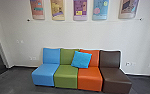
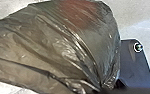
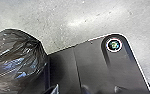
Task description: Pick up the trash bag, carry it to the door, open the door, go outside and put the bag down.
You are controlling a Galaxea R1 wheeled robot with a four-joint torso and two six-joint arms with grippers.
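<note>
1. White wall point(image 1: 66, 33): bore five colourful panels point(image 1: 80, 10).
2. Seats point(image 1: 66, 75): four, blue, green, orange and brown, stood side by side near the wall.
3. Trash bag point(image 2: 53, 45): dark, glossy, bunched beside the robot's base point(image 3: 91, 65).
4. Blue cushion point(image 1: 81, 59): leaned, tilted, across the green and orange backrests.
5. Left claw point(image 2: 102, 88): clamped on the bag's gathered plastic.
6. Right claw: state, I could not tell.

Trash bag point(image 2: 66, 47): glossy, creased plastic | chairs point(image 1: 113, 75): smooth, leather-like | wall point(image 1: 73, 35): matt
</note>
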